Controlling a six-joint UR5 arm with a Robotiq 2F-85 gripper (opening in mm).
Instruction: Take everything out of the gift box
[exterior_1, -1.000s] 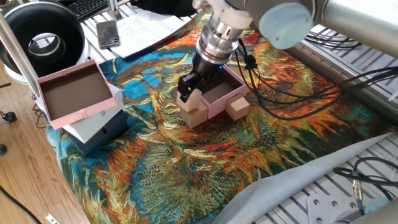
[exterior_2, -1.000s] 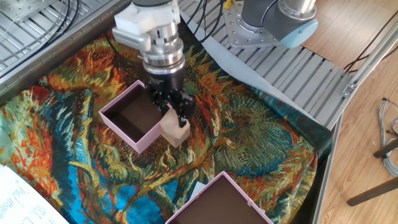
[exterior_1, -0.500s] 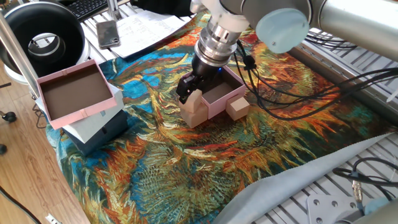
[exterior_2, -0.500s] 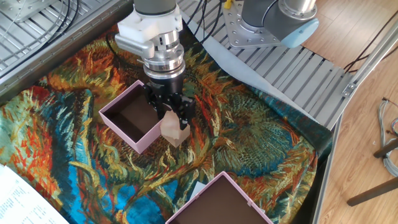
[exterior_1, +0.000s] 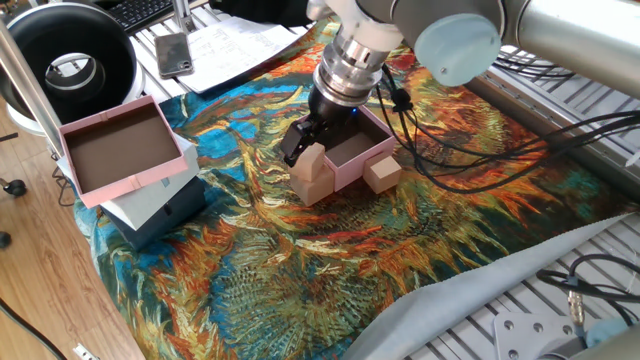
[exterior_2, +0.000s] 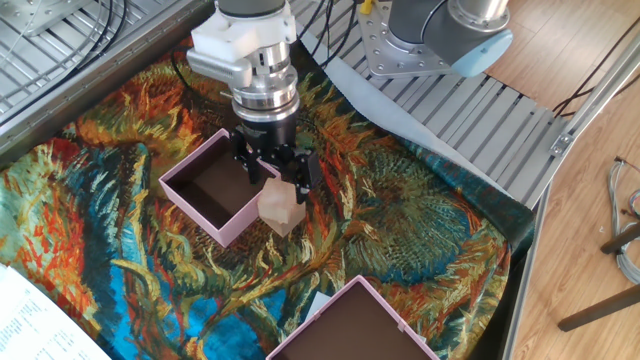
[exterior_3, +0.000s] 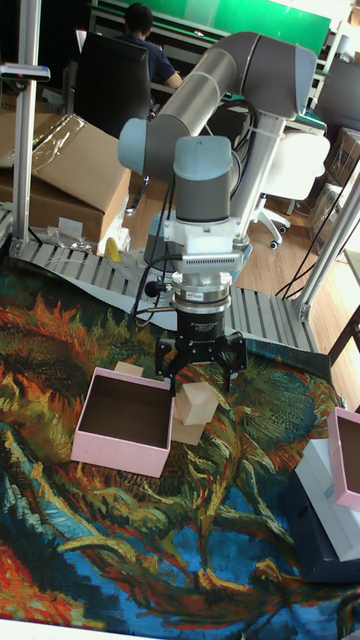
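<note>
Hand (exterior_3: 200, 371) open over 2 stacked blocks (exterior_3: 194, 413) beside gift box (exterior_3: 120, 421).

Two stacked blocks (exterior_2: 281, 208) sit beside the gift box (exterior_2: 212, 188)

Table (exterior_1: 560, 300) of ribbed metal, spread with a painted cloth (exterior_1: 300, 260) in orange and blue. Directly on the cloth: pink gift box (exterior_2: 215, 187) near the middle, wooden blocks (exterior_1: 315, 178) touching its outer walls, white and dark blue box (exterior_1: 160, 212) at the cloth's edge.
</note>
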